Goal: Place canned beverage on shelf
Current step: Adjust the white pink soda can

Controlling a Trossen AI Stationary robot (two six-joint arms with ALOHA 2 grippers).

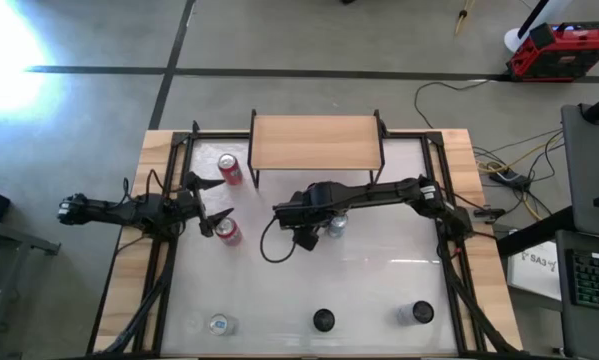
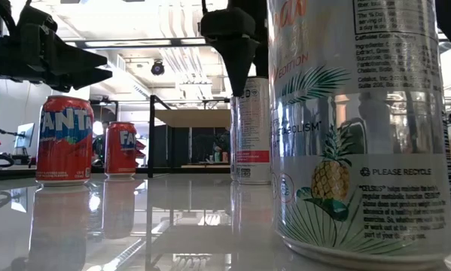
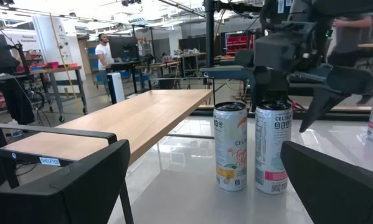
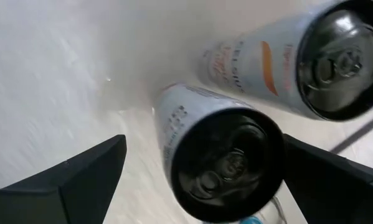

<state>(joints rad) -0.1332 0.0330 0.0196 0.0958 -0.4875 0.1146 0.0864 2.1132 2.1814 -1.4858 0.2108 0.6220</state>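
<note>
Two slim white cans stand side by side on the white table, one with a pink label [image 3: 273, 148] and one with an orange label [image 3: 231, 146]. My right gripper [image 4: 205, 146] hangs open above the pink-label can [image 4: 220, 165], pointing steeply down, one finger on either side of its top without touching it. The shelf [image 1: 316, 142], a tan wooden top on black legs, stands just behind at the far edge. My left gripper [image 1: 214, 200] waits open and level at the left, between two red Fanta cans [image 1: 229, 168] [image 1: 227, 231].
Three more cans stand along the near edge: one at the left [image 1: 219, 324], one in the middle [image 1: 323, 320] and one at the right [image 1: 416, 314], the middle one filling much of the low view [image 2: 361, 128]. Black frame rails [image 1: 169, 200] run along both table sides.
</note>
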